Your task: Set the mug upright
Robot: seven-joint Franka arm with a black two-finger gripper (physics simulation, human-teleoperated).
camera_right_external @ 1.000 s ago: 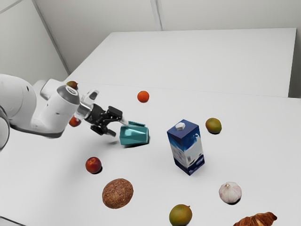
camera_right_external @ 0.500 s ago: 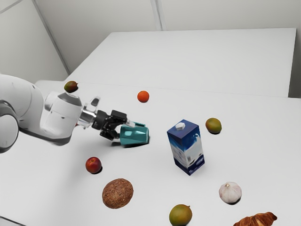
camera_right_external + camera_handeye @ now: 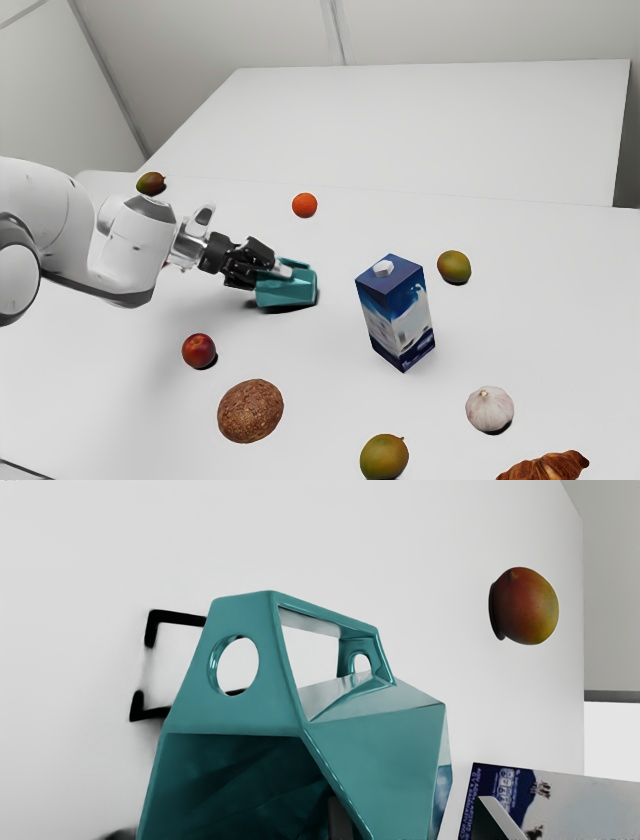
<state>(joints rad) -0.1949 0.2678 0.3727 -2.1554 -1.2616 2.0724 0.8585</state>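
Since the earlier frame the gripper (image 3: pixel 268 277) has come further onto the mug (image 3: pixel 290 292), fingers spread, one inside it, one outside, the wall between. It lies on its side on the table (image 3: pixel 320 370), mouth toward the gripper. Past its base stands the carton (image 3: pixel 397 318), a mango (image 3: pixel 454 267) near it

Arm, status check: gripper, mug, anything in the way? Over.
Gripper open, one finger inside mug's mouth, one outside. Mug on its side, not yet upright. Carton stands beyond mug's base, apart; probably no obstruction. Over.
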